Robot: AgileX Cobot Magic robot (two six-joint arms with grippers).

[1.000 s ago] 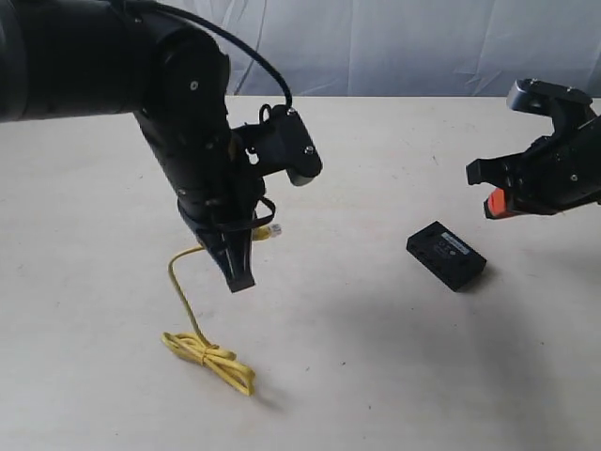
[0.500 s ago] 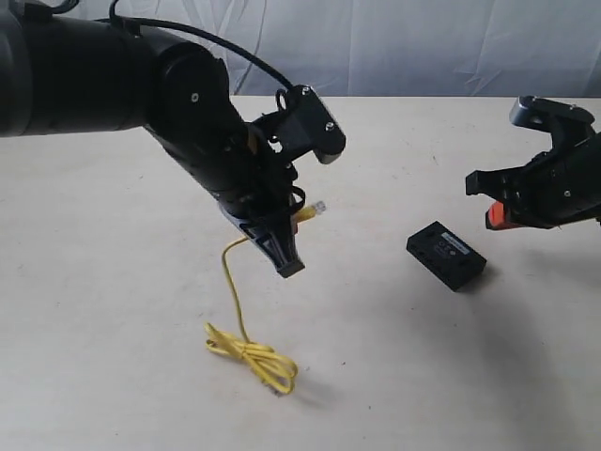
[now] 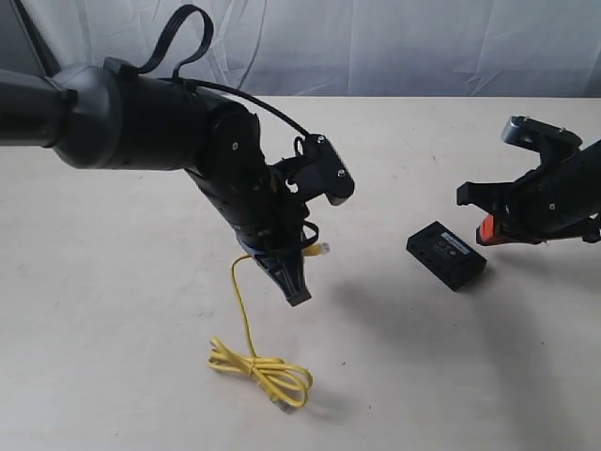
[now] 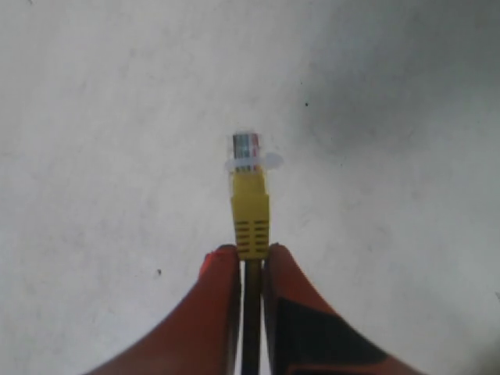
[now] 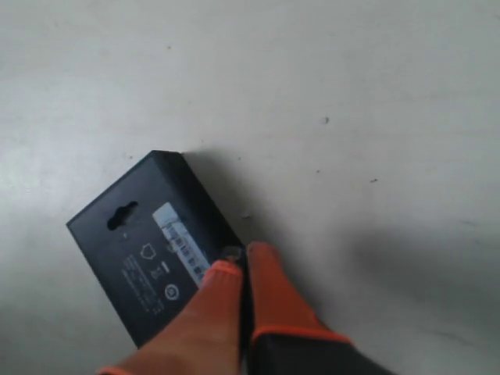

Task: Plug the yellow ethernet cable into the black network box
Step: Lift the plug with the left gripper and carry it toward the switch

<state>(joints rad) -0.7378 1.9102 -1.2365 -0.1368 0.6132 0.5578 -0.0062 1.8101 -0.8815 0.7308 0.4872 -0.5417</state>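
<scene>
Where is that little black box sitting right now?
In the exterior view the black network box lies flat on the right side of the table, close to the right tool and well apart from the yellow ethernet cable.

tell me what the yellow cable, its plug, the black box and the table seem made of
Yellow ethernet cable: likely flexible rubbery plastic, ribbed end slightly glossy.
Its plug: clear hard plastic; coloured wires show through.
Black network box: matte moulded plastic, dull sheen, printed white label.
Table: off-white, matte, smooth; laminate or painted board, cannot tell.
</scene>
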